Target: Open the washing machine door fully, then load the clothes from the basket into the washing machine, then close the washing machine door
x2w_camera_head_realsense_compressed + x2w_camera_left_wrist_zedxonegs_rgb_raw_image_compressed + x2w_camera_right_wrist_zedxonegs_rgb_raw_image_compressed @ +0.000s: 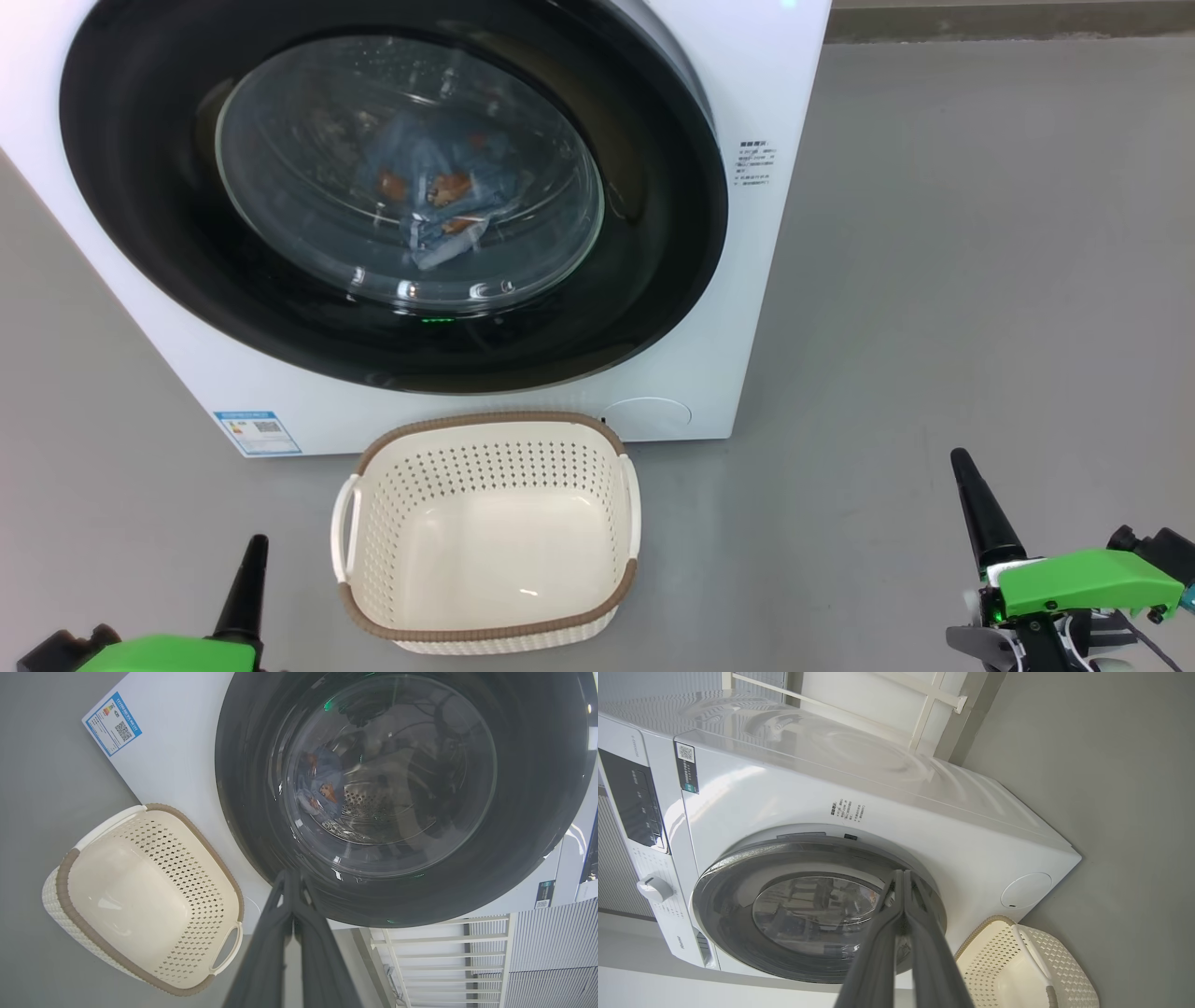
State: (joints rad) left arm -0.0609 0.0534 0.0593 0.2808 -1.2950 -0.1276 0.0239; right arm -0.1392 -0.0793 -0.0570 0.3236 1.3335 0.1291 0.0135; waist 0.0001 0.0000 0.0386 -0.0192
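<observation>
Grey floor (934,280) — washing machine (756,280), basket (485,418)

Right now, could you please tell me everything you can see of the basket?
The basket is a small cream-white plastic tub, a rounded rectangle with perforated walls, a smooth glossy bottom, a brown woven-look rim and two white side handles. It stands upright and empty on the grey floor, just in front of the washing machine, below its round door. Whether its far rim touches the machine cannot be told.
</observation>
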